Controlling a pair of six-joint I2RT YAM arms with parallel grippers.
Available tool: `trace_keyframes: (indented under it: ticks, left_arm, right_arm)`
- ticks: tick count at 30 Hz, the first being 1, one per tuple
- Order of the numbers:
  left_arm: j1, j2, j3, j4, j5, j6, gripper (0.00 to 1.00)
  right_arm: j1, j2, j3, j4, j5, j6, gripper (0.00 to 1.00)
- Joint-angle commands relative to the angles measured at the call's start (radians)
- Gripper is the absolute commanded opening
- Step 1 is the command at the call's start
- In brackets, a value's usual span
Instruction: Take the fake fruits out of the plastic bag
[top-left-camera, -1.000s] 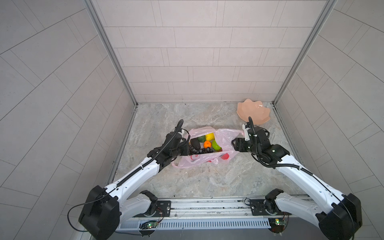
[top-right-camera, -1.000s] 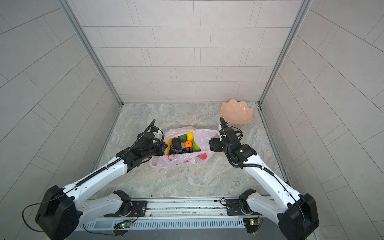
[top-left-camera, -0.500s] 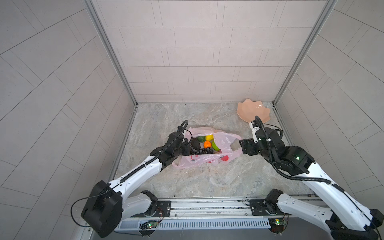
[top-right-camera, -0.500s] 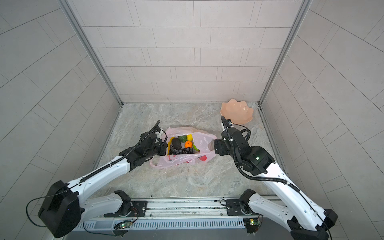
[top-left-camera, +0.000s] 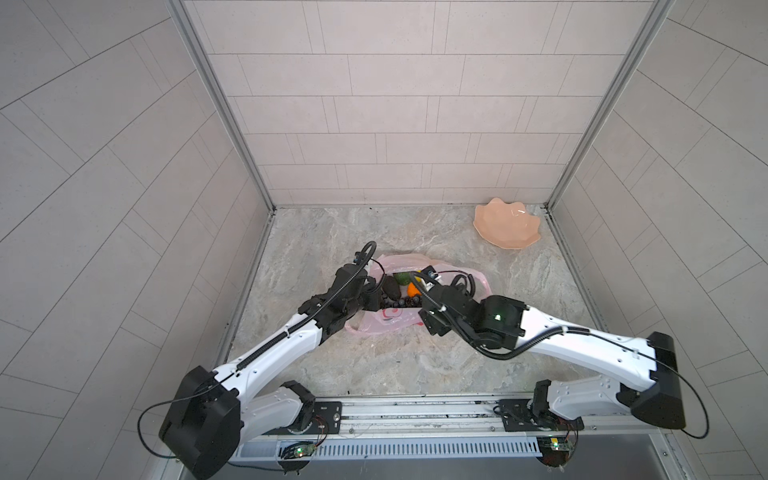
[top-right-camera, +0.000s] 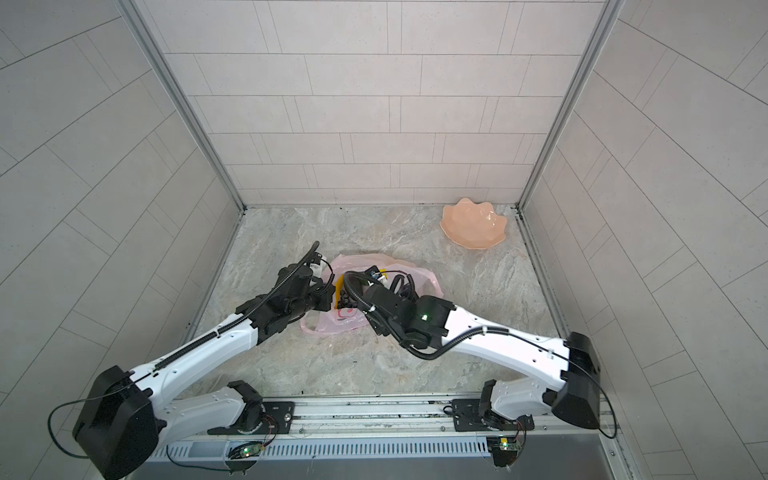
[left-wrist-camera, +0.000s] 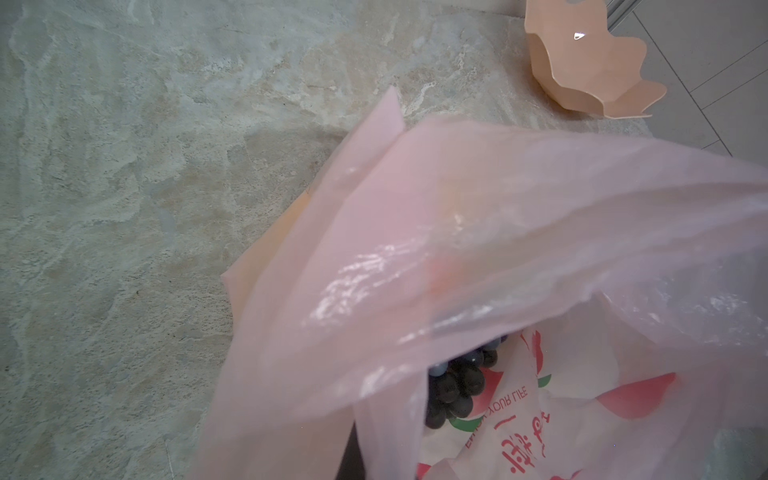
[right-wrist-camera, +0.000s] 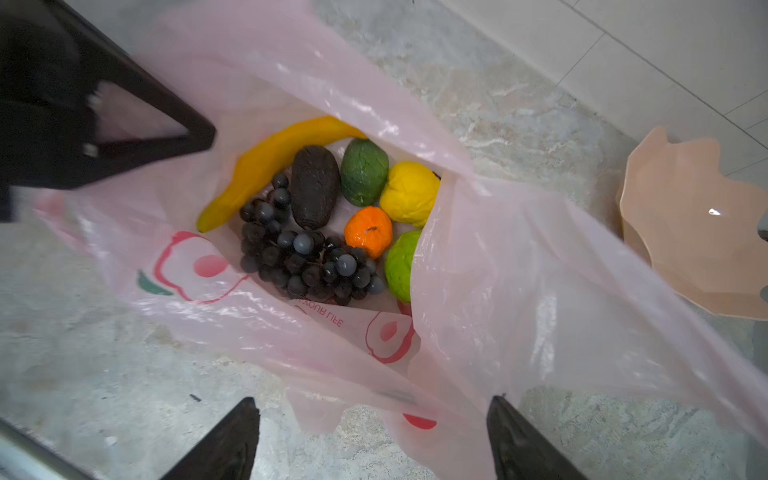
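left fingers (right-wrist-camera: 166, 104) pinch the plastic bag (right-wrist-camera: 519, 291), fake fruits (right-wrist-camera: 313, 187) inside

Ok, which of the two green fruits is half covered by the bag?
The lighter green fruit beside the orange; the darker green fruit lies uncovered next to the avocado.

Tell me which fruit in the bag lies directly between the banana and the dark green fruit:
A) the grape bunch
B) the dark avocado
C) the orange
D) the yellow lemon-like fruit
B: in the right wrist view, the dark avocado lies inside the plastic bag with the banana on one side and the dark green fruit on the other.
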Motion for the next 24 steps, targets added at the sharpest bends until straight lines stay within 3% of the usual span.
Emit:
trace_keyframes:
  ticks: [1,8,14,17,20,22,24]
  left_arm:
    - [-0.007,-0.052,-0.029,0.017,-0.037,0.014,0.00]
    - [-0.008,-0.081,-0.057,0.028,-0.070,0.012,0.00]
    - [-0.007,-0.080,-0.055,0.019,-0.083,0.012,0.00]
    - [-0.008,-0.097,-0.061,0.014,-0.110,0.006,0.00]
    - [-0.007,-0.137,-0.088,0.035,-0.135,-0.006,0.00]
    - [-0.007,-0.144,-0.094,0.037,-0.147,-0.007,0.00]
    - [-0.007,-0.146,-0.092,0.031,-0.164,-0.008,0.00]
  right_arm:
    - [-0.076,0.059,0.033,0.022,0.057,0.011,0.88]
    - [-0.152,0.243,0.075,0.032,0.215,0.006,0.89]
    - [-0.202,0.318,0.083,0.054,0.224,-0.020,0.82]
    - [-0.216,0.341,0.090,0.054,0.237,-0.036,0.68]
    - [-0.231,0.329,0.085,0.071,0.227,-0.057,0.43]
    - [-0.233,0.304,0.081,0.095,0.174,-0.100,0.24]
    - [-0.238,0.259,0.083,0.107,0.043,-0.147,0.10]
